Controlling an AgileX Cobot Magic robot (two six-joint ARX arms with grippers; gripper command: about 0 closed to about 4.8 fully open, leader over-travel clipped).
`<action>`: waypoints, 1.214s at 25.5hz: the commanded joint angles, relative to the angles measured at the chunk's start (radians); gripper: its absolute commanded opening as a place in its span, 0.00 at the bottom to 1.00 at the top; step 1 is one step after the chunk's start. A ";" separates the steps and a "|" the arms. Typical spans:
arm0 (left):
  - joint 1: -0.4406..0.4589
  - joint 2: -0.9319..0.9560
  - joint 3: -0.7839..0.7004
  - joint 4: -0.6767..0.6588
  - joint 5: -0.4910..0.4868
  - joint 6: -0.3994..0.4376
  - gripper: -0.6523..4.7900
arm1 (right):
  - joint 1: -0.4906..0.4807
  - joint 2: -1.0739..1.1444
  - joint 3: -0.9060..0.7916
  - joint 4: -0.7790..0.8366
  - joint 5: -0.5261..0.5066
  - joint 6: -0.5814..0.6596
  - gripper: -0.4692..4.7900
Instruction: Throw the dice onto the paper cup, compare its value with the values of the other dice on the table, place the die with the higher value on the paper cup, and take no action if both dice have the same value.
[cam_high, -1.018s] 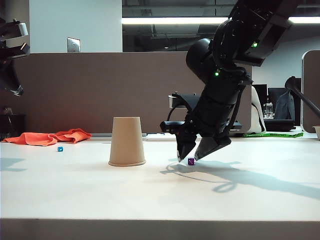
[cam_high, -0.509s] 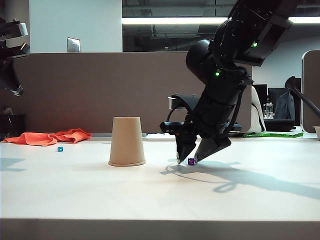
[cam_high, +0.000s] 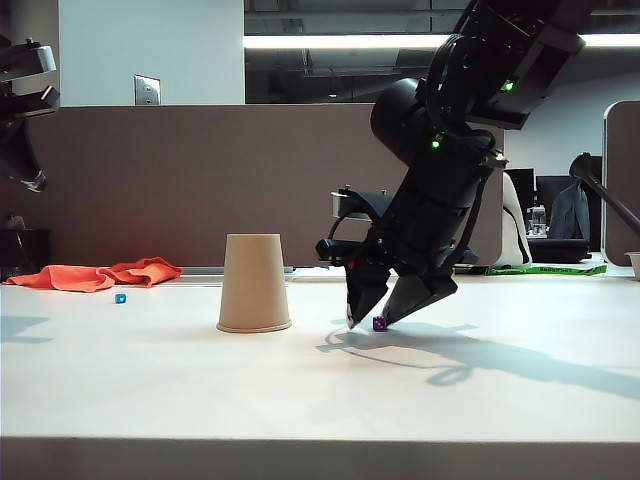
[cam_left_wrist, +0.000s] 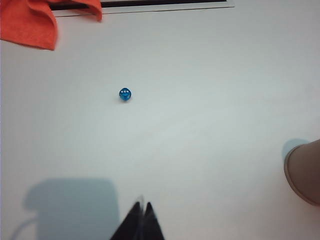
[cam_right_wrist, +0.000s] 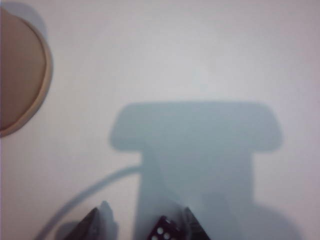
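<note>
The tan paper cup (cam_high: 254, 283) stands upside down on the table, wide rim down. The blue dice (cam_high: 120, 298) lies on the table left of the cup, near the back; the left wrist view shows it as the blue dice (cam_left_wrist: 125, 94), well ahead of my shut, empty left gripper (cam_left_wrist: 144, 206). The purple other dice (cam_high: 380, 323) lies right of the cup. My right gripper (cam_high: 371, 320) is lowered over it, open, a fingertip on each side. In the right wrist view the purple dice (cam_right_wrist: 165, 231) sits between the fingers, close to one finger (cam_right_wrist: 192, 225).
An orange cloth (cam_high: 100, 274) lies at the table's back left, behind the blue dice. The left arm (cam_high: 22, 100) hangs high at the far left edge. A grey partition runs along the back. The cup's rim (cam_right_wrist: 46, 75) lies off to the right gripper's side.
</note>
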 joint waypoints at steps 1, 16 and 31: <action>0.000 -0.005 0.002 0.008 0.005 0.000 0.11 | 0.003 -0.001 -0.001 -0.054 -0.004 0.000 0.49; 0.000 -0.005 0.002 0.008 0.005 0.000 0.11 | 0.005 -0.001 -0.001 -0.109 -0.042 0.000 0.42; 0.000 -0.005 0.002 0.008 0.005 -0.003 0.11 | 0.010 -0.001 -0.001 -0.061 -0.042 0.000 0.42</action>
